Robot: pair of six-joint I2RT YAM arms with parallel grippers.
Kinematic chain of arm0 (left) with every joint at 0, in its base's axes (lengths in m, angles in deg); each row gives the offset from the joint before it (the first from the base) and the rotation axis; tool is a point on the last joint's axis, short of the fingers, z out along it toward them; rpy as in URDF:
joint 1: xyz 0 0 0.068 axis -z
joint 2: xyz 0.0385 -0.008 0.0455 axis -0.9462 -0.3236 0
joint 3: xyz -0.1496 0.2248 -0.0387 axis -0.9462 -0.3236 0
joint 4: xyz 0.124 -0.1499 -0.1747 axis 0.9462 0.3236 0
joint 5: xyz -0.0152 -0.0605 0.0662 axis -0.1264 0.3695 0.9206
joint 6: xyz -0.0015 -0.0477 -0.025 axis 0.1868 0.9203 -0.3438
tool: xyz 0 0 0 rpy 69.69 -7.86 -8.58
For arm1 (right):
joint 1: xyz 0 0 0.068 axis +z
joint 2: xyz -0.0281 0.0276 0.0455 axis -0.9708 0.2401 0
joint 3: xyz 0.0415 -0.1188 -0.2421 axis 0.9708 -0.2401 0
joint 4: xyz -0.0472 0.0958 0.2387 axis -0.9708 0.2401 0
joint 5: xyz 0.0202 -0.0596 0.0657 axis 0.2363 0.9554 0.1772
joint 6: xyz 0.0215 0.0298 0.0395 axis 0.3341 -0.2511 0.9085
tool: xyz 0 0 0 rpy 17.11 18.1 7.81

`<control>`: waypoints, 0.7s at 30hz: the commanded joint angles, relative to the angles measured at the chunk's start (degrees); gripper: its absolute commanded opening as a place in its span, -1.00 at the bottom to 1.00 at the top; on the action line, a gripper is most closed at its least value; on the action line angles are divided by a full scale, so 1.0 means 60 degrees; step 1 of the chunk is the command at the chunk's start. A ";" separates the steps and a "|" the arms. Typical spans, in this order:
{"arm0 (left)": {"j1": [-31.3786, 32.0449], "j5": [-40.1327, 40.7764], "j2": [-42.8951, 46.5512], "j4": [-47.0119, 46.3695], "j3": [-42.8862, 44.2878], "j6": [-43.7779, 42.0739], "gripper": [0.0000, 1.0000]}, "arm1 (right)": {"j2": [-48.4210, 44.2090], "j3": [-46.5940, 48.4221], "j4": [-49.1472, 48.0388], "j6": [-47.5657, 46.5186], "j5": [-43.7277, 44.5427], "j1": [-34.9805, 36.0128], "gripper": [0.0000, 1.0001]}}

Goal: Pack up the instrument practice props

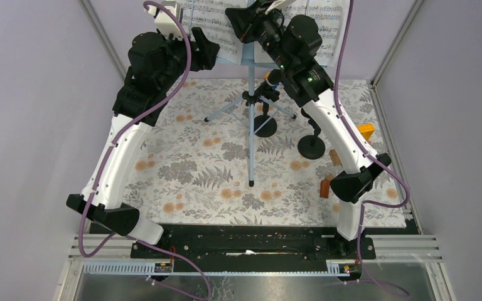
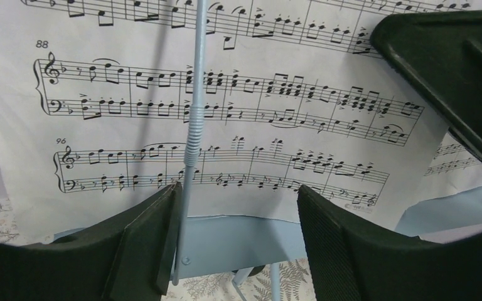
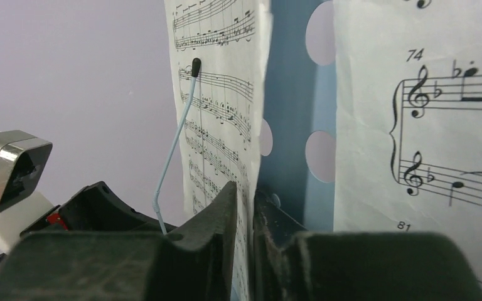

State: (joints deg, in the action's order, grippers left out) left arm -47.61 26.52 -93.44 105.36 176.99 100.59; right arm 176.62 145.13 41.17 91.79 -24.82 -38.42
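The light-blue perforated music desk (image 3: pixel 292 125) stands on its thin tripod (image 1: pixel 251 125) at the back centre. White sheet-music pages (image 1: pixel 216 28) rest on it. My left gripper (image 1: pixel 204 47) is open; in the left wrist view its fingers (image 2: pixel 144 244) straddle the bottom edge of the left page (image 2: pixel 226 113) and the wire page holder (image 2: pixel 194 125). My right gripper (image 1: pixel 241 25) is shut on the inner edge of that page (image 3: pixel 249 188) at the desk's middle. Two black microphone holders (image 1: pixel 265 125) (image 1: pixel 311 146) stand by the tripod, one holding a microphone (image 1: pixel 273 78).
The props stand on a floral mat (image 1: pixel 182 157). Small orange and brown toy blocks (image 1: pixel 366 130) (image 1: pixel 335 157) (image 1: pixel 324 188) lie along the mat's right side. Lilac-grey walls enclose the left, back and right. A black rail (image 1: pixel 245 241) carries both arm bases.
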 commanded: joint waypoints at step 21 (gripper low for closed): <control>-0.0005 0.0568 -0.0611 -0.1009 0.1944 -0.0387 0.05 | -0.0734 -0.0764 -0.1036 -0.0666 -0.0296 -0.0051 -1.00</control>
State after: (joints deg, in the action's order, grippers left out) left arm -47.55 29.28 -95.24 101.30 187.13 99.68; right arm 175.64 140.65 37.12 89.19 -25.72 -38.42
